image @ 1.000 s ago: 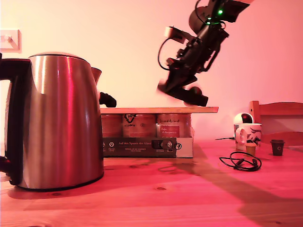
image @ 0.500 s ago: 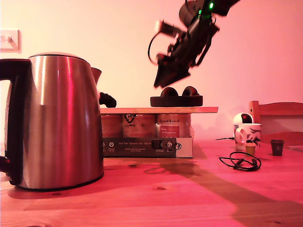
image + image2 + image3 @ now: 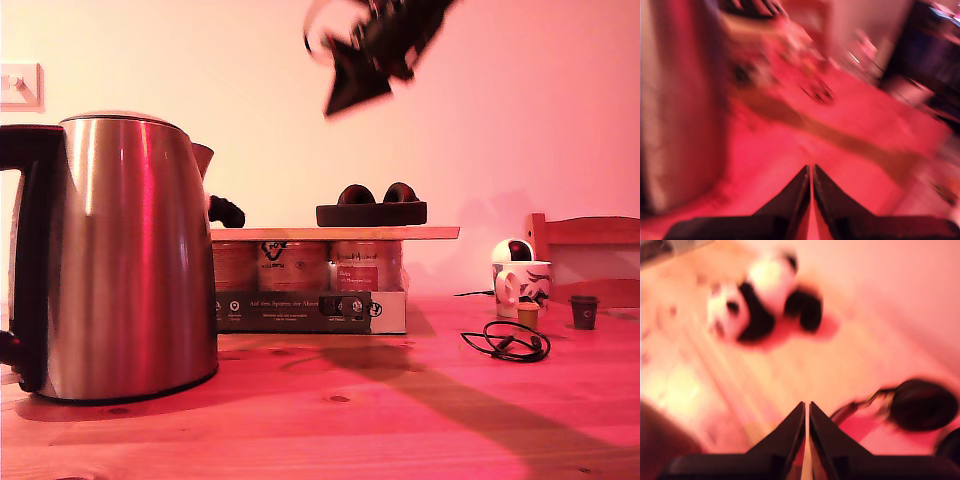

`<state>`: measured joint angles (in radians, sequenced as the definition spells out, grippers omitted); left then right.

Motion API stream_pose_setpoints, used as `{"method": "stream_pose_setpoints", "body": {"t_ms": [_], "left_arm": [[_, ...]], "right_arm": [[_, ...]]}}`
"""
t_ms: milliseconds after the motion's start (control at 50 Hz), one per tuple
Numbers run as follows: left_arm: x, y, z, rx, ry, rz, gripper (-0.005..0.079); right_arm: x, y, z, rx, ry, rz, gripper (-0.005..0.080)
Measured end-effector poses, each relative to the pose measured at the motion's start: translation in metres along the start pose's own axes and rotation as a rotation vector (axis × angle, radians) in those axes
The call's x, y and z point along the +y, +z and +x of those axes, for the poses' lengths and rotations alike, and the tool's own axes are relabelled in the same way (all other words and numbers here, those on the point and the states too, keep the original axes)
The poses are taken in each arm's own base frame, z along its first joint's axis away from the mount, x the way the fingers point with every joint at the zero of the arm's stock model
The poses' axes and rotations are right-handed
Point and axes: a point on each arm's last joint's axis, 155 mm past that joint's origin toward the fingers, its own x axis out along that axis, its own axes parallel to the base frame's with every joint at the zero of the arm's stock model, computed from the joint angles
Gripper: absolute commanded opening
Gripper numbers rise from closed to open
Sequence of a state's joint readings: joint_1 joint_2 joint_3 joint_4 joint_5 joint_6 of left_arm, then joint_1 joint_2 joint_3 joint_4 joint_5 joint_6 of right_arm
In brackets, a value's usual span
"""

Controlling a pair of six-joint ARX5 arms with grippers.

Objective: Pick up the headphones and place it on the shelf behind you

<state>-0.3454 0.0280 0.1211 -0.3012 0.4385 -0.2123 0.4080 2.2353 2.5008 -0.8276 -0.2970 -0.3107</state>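
Note:
The black headphones [image 3: 371,207] lie flat on the thin light-wood shelf [image 3: 335,233], ear cups up, toward the end on the exterior view's right. My second gripper [image 3: 350,95] hangs well above them, blurred, near the exterior view's top edge. The second wrist view shows its jaws [image 3: 806,406] shut with nothing between them, and one ear cup of the headphones [image 3: 922,405] below and to one side. My first gripper [image 3: 811,170] is also shut and holds nothing. It looks over the red-lit table and does not show in the exterior view.
The shelf rests on a dark box of jars [image 3: 310,300]. A large steel kettle [image 3: 120,255] fills the exterior view's left. A coiled black cable [image 3: 505,342], a mug [image 3: 522,283], small cups [image 3: 584,311] and a chair back [image 3: 585,235] are on its right. A panda toy [image 3: 760,300] lies on pale wood.
One second ago the second gripper held the headphones just above the shelf. It let go, and the headphones now lie on the shelf. The arm has climbed up and away.

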Motion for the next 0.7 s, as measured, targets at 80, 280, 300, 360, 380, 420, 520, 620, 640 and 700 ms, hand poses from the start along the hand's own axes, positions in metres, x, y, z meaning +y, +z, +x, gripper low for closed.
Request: {"method": "stream_pose_setpoints", "body": {"t_ms": [80, 280, 300, 360, 380, 420, 520, 620, 640, 700], "left_arm": [[0.002, 0.001, 0.0, -0.003, 0.011, 0.0, -0.0019], [0.002, 0.001, 0.0, -0.006, 0.013, 0.001, -0.0019], [0.002, 0.001, 0.0, -0.006, 0.013, 0.001, -0.0019], [0.002, 0.001, 0.0, -0.006, 0.013, 0.001, -0.0019], [0.003, 0.001, 0.0, -0.006, 0.014, 0.001, -0.0019], [0.003, 0.002, 0.0, -0.007, 0.018, 0.001, -0.0019], [0.004, 0.002, 0.0, -0.008, 0.022, 0.001, -0.0019], [0.006, 0.002, 0.0, -0.011, 0.036, 0.001, -0.0019], [0.007, 0.002, 0.0, -0.011, 0.039, 0.001, -0.0019], [0.009, 0.003, 0.0, -0.013, 0.047, 0.001, -0.0019]], "right_arm": [[-0.002, 0.01, -0.003, -0.007, -0.061, -0.01, -0.0011], [0.007, 0.023, -0.003, -0.034, -0.11, 0.066, -0.0011], [0.007, 0.024, -0.003, -0.037, -0.11, 0.097, -0.0011], [0.007, 0.026, -0.003, -0.045, -0.119, 0.103, -0.0011], [0.006, 0.027, -0.003, -0.049, -0.123, 0.102, -0.0011], [0.002, 0.028, -0.004, -0.055, -0.134, 0.103, -0.0011], [-0.009, 0.033, -0.007, -0.083, -0.156, 0.104, -0.0011], [-0.018, 0.037, -0.01, -0.104, -0.171, 0.105, -0.0012], [-0.02, 0.037, -0.011, -0.105, -0.174, 0.105, -0.0012], [-0.025, 0.036, -0.013, -0.103, -0.183, 0.104, -0.0012]]}}
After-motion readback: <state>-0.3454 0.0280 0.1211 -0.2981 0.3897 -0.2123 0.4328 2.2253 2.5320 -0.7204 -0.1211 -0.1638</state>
